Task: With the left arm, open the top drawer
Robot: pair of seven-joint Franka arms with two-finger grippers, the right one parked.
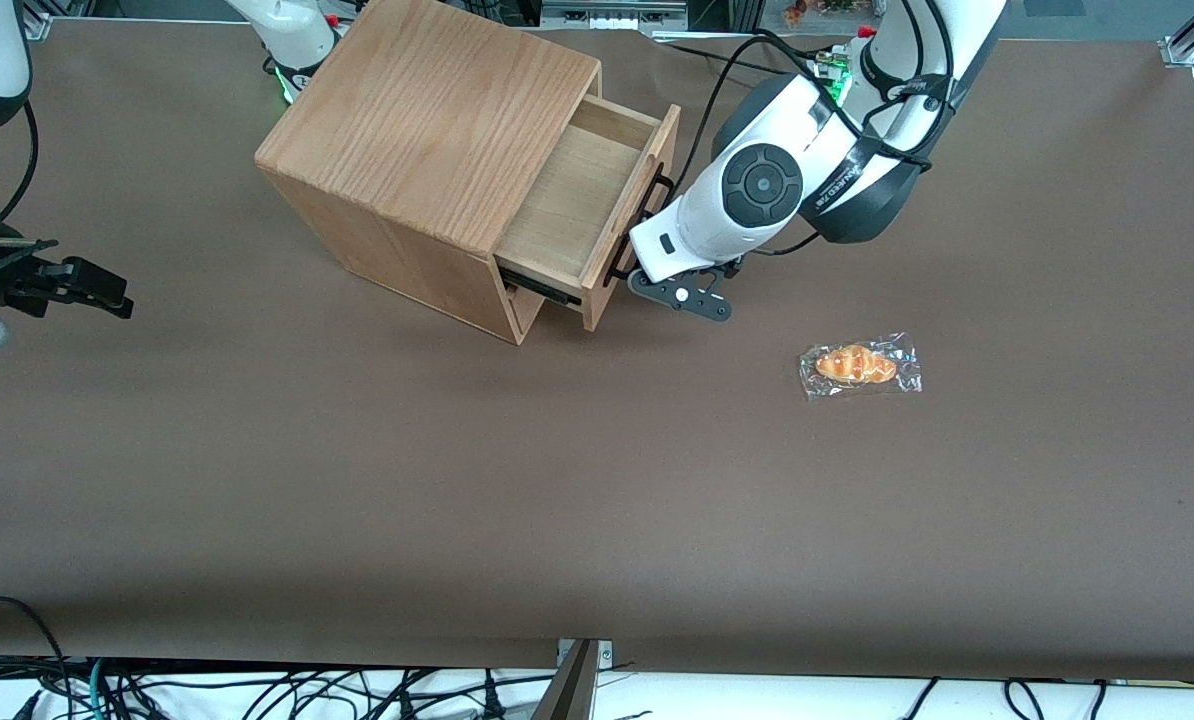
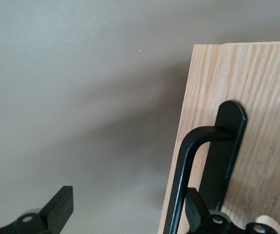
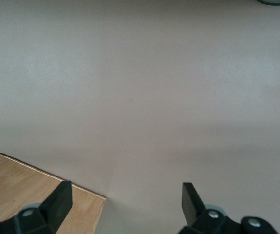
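Observation:
The oak cabinet stands at the back of the table, and its top drawer is pulled well out, showing a bare wooden inside. The black bar handle runs along the drawer front. The left arm reaches down to that front, with its gripper at the end of the handle nearer the front camera. In the left wrist view the gripper is open. One finger sits between the handle bar and the drawer front, and the other finger hangs over bare table.
A wrapped croissant lies on the brown table, nearer the front camera than the gripper and toward the working arm's end. Black cables trail near the arm's base.

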